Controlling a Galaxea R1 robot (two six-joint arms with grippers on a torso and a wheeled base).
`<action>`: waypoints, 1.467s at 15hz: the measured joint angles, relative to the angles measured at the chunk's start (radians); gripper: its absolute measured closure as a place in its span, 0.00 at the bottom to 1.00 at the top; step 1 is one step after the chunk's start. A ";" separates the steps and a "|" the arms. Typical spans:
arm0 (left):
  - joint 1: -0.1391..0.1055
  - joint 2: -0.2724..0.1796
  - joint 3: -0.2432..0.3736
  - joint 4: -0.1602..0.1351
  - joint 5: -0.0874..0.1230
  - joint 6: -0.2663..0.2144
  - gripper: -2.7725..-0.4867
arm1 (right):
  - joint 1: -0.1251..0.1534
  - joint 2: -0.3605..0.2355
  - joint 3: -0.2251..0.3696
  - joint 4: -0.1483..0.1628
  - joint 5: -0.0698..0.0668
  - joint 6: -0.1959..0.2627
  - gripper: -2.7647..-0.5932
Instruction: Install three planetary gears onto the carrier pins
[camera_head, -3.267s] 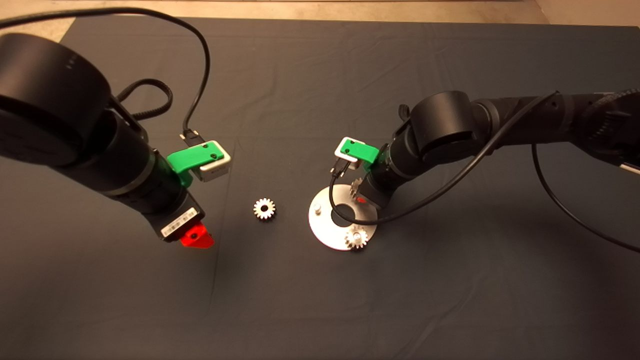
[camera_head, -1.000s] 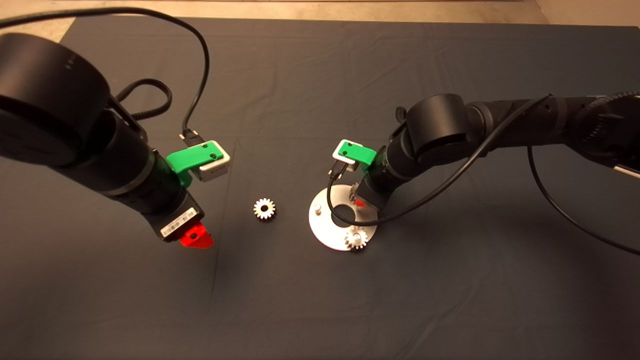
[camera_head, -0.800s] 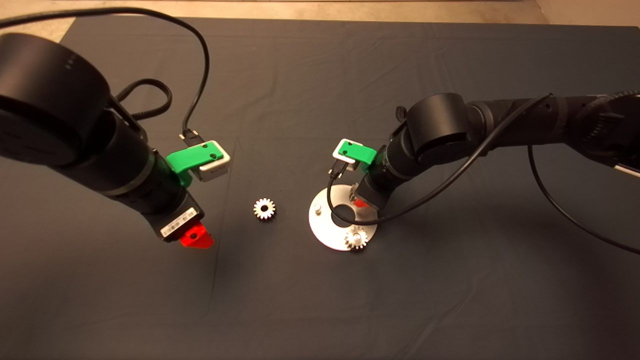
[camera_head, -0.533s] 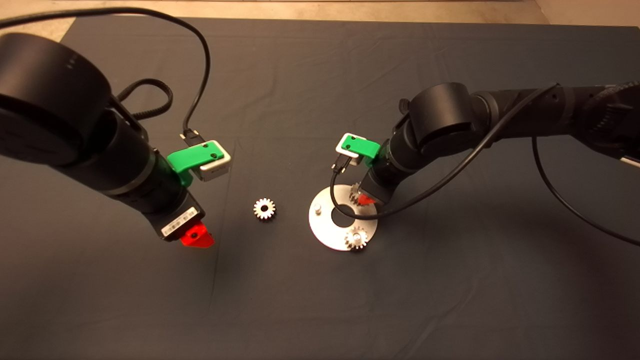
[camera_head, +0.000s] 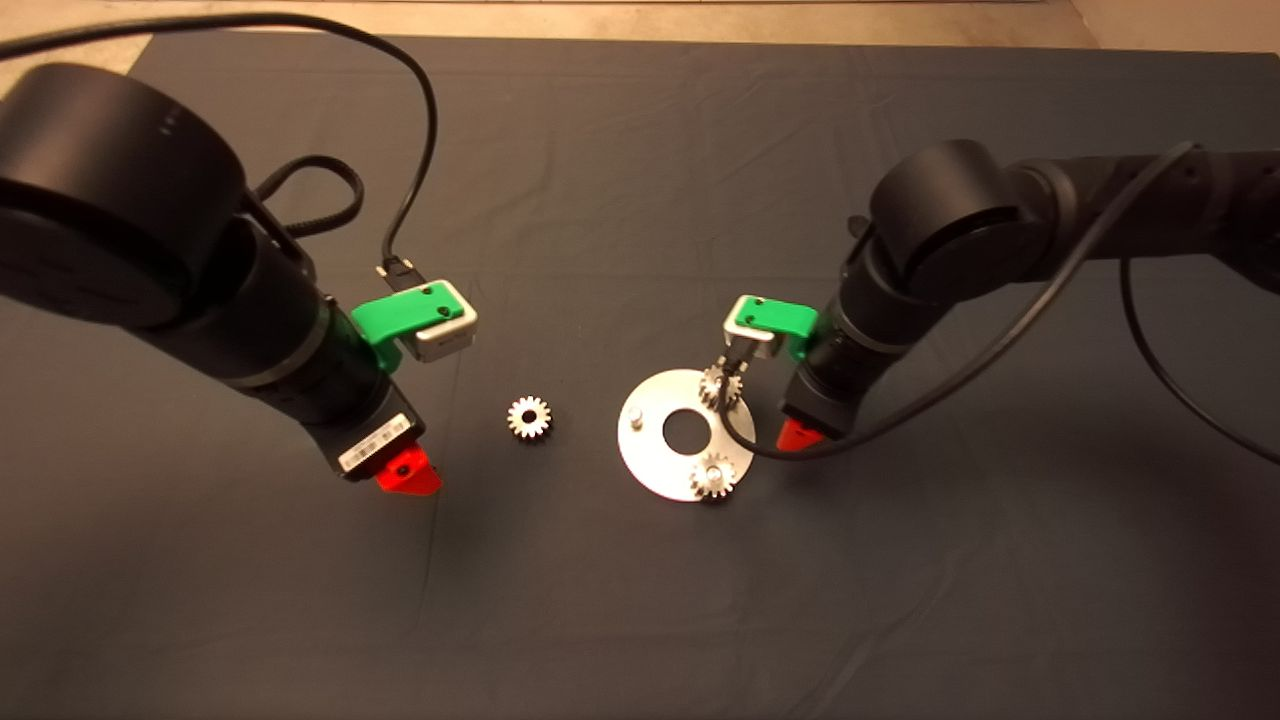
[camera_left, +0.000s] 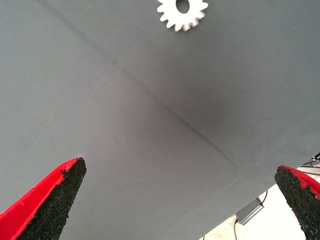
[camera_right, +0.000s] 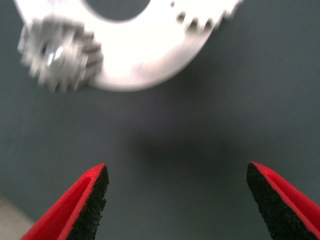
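Note:
The silver carrier disc (camera_head: 650, 455) lies mid-mat with a central hole. One gear (camera_head: 713, 476) sits on its near pin, another gear (camera_head: 722, 385) on its far right pin. The left pin (camera_head: 636, 418) stands bare. A third gear (camera_head: 528, 416) lies loose on the mat left of the disc; it also shows in the left wrist view (camera_left: 182, 12). My right gripper (camera_head: 800, 435) is open and empty, just right of the disc. The right wrist view shows the disc (camera_right: 150, 55) and a seated gear (camera_right: 60, 52). My left gripper (camera_head: 408, 474) is open and empty, left of the loose gear.
The dark mat (camera_head: 640, 620) has a fold line running near the left gripper. Black cables loop off both arms; the right arm's cable (camera_head: 740, 440) hangs over the disc's right edge. Pale floor (camera_head: 600, 15) shows beyond the mat's far edge.
My right gripper let go of the gear on the far right pin and drew back to the right, off the disc. My left gripper shifted slightly right.

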 joint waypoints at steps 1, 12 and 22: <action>0.000 0.014 -0.002 0.000 0.000 0.000 0.00 | 0.008 -0.015 0.021 0.029 0.000 0.000 0.34; 0.001 0.149 -0.059 -0.009 0.001 -0.001 0.00 | 0.120 -0.159 0.242 0.199 -0.002 0.068 0.34; 0.065 0.169 -0.075 0.044 0.000 0.016 0.00 | 0.187 -0.176 0.307 0.233 -0.003 0.091 0.34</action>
